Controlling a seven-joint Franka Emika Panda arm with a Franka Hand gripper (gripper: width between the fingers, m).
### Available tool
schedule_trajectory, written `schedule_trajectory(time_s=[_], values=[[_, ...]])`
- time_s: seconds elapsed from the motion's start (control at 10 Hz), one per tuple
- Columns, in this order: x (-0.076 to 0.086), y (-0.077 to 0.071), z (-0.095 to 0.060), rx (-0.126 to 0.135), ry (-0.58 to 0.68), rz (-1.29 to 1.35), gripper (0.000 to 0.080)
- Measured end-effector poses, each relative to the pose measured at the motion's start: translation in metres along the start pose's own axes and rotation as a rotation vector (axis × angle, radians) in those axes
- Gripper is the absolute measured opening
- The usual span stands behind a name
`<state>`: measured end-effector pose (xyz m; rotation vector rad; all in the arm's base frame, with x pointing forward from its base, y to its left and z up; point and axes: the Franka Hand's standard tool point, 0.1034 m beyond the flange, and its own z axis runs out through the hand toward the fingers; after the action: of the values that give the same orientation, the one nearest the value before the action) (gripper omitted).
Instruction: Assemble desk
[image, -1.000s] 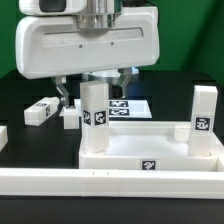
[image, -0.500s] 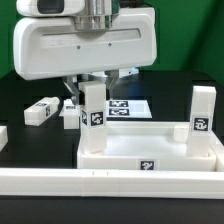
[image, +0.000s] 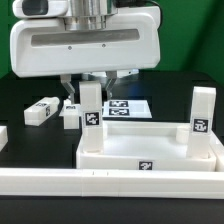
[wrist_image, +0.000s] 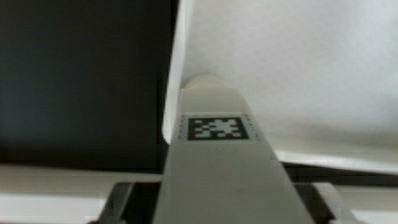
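Closest to me in the exterior view runs the long white border rail (image: 110, 186), and just behind it lies the desk top (image: 120, 160), a rimmed tray flat on the black counter (image: 35, 142). At the tray's corner on the exterior view's left, the gripped leg (image: 91, 125) stands upright. The pincer (image: 92, 88) is closed around its upper end, with a dark finger showing on either side. The wrist view agrees: the same leg (wrist_image: 222, 150) runs out from between the fingers, tag facing the camera. Over the last second the arm and this leg have edged a little toward the exterior view's left, and the leg's foot has stayed at the corner. I take that as the leg being worked into its socket, not carried somewhere else, so this step looks close to done, though I cannot see whether it is fully seated. As for what the tray holds, a second leg (image: 203, 120) stands upright in the corner on the exterior view's right, and a short white round post stands just left of it. Farther back on the counter lie two loose legs, one (image: 70, 116) just behind the gripped leg and the other (image: 41, 110) beyond it to the left. The marker board (image: 128, 108) lies flat behind them.
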<state>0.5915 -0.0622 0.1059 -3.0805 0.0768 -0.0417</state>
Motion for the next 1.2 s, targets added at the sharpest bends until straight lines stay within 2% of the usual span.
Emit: schedule_trajectory(time_s=[0.2, 0.5, 0.8, 0.9, 1.0, 1.1, 1.2], values=[[0.0001, 0.0005, 0.0009, 0.017, 0.003, 0.228, 0.0290], [0.0006, -0.0034, 0.0017, 0.018, 0.001, 0.577, 0.0290], [0.0011, -0.0069, 0.0020, 0.018, -0.001, 0.800, 0.0290], [0.0010, -0.0073, 0.0022, 0.018, -0.002, 0.808, 0.0388], [0.0010, -0.0075, 0.0022, 0.018, -0.002, 0.795, 0.0388], [0.0010, -0.0076, 0.0022, 0.018, -0.001, 0.760, 0.0565], [0.0010, -0.0083, 0.0017, 0.017, -0.002, 0.743, 0.0565]])
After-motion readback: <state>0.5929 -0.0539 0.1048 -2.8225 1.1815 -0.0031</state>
